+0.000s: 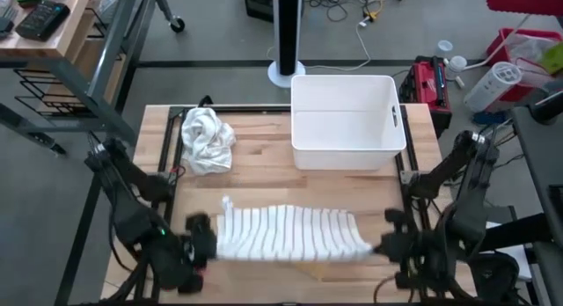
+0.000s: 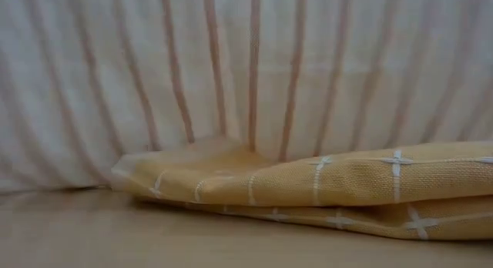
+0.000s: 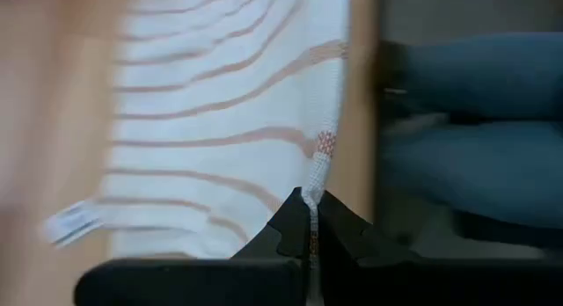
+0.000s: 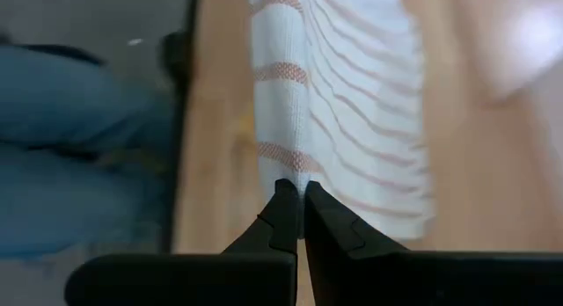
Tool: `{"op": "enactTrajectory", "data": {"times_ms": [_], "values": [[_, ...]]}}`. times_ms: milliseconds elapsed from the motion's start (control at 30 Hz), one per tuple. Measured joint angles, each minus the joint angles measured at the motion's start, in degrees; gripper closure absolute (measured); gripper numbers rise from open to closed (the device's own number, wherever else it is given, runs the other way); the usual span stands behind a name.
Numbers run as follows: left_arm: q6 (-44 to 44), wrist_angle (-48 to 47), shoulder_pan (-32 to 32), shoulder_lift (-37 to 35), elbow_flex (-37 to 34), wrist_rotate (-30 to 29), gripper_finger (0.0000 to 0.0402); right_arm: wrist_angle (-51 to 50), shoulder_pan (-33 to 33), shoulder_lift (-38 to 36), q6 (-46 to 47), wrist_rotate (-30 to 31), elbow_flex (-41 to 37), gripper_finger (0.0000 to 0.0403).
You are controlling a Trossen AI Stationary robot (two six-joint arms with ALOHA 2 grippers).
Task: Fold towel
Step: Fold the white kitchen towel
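Towel [image 1: 286, 233]: we are pinching both ends, left tool [image 1: 204, 244] at 9, right tool [image 1: 380, 247] at 3, stretching it taut above worktop [image 1: 264, 178] for fold.

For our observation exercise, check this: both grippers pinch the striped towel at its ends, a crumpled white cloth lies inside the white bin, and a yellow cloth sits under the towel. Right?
One error: the crumpled white cloth lies on the table, left of the white bin, as the high view shows. The left gripper and right gripper do pinch the striped towel, over the yellow cloth.
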Motion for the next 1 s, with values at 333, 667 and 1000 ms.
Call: {"op": "enactTrajectory", "data": {"times_ms": [333, 667, 1000], "values": [[-3.61, 23.64, -2.39, 1.94, -12.38, 8.27, 0.0401, 16.53, 4.1, 4.25, 11.09, -2.83, -5.4, 0.0403], [-3.04, 19.42, -0.28, -2.29, -22.14, -2.44, 0.0401, 3.67, 1.24, 4.47, 17.43, -1.22, -5.53, 0.0403], [2.76, 18.21, 8.52, -7.82, -30.76, -2.84, 0.0401, -13.04, -5.94, 3.95, 22.63, -2.42, -5.62, 0.0403]]}}
